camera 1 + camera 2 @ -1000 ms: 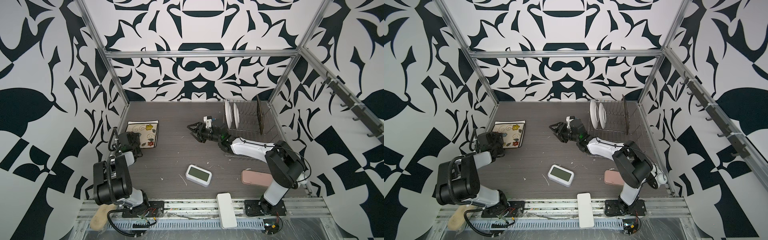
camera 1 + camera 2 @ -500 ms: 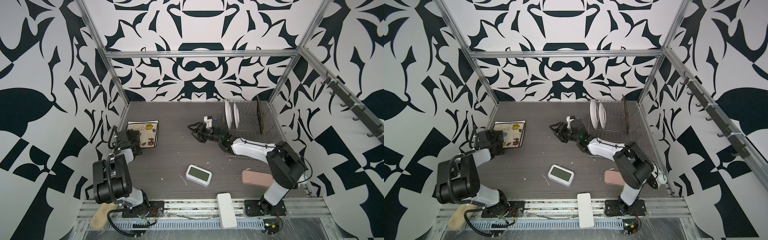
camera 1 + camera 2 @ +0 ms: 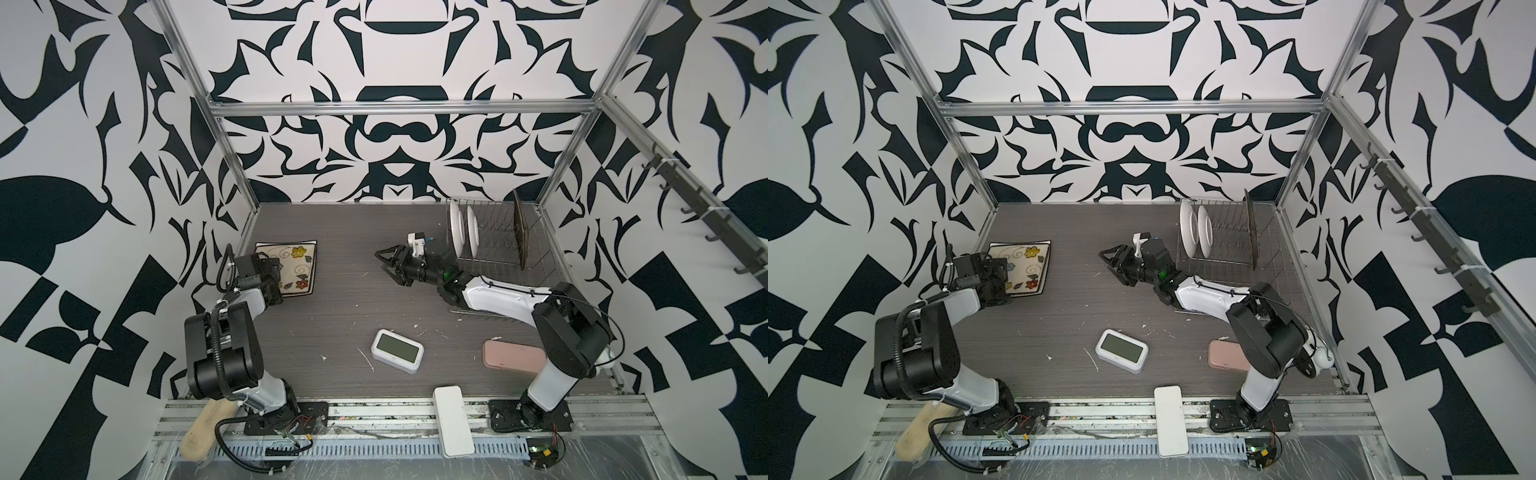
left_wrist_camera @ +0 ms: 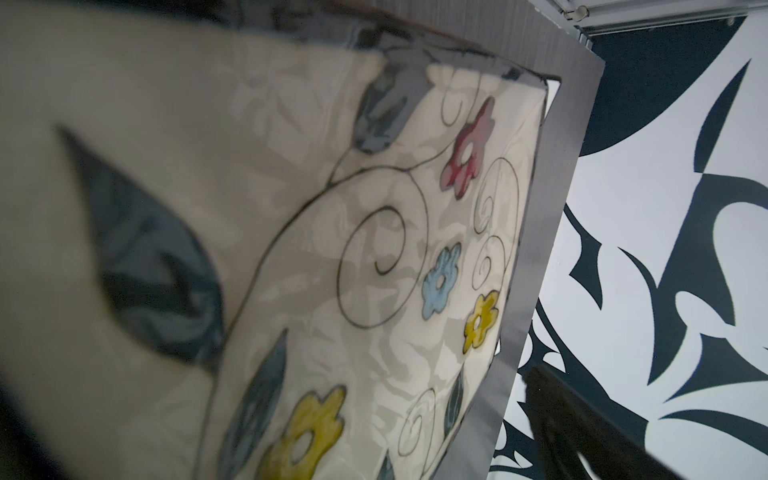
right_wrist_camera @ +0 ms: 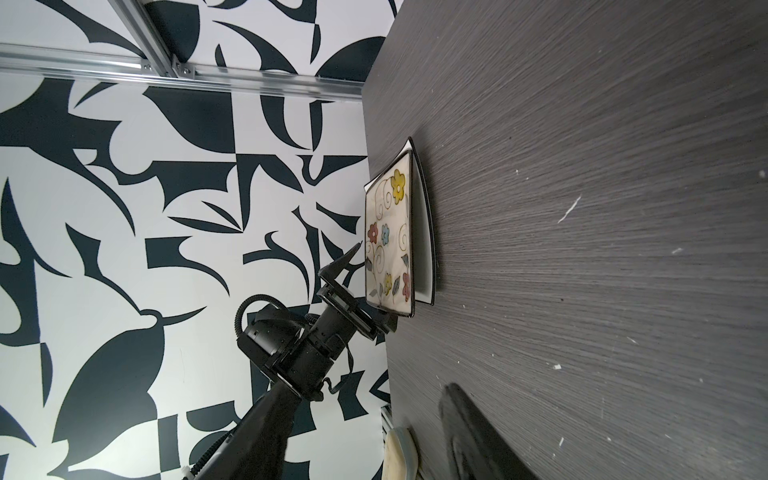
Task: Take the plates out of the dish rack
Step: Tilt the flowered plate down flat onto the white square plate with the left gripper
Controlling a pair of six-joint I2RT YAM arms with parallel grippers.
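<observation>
Where the plates sit: floral plate [image 3: 297,259] flat at the table's [image 3: 340,316] 9 o'clock; two round plates [image 3: 457,232] and a dark plate [image 3: 521,232] upright in the dish rack [image 3: 498,249] at 1 o'clock.
Left tool [image 3: 272,280]: spread at the floral plate's corner.
Right tool [image 3: 381,264]: spread, empty.
Risk: backing off could snag the rim and drag the plate.

Both top views: high at the front, looking down over the whole table [image 3: 340,266] | left wrist: close upon the floral plate [image 4: 374,249] | right wrist: low, well back, facing that plate too
</observation>
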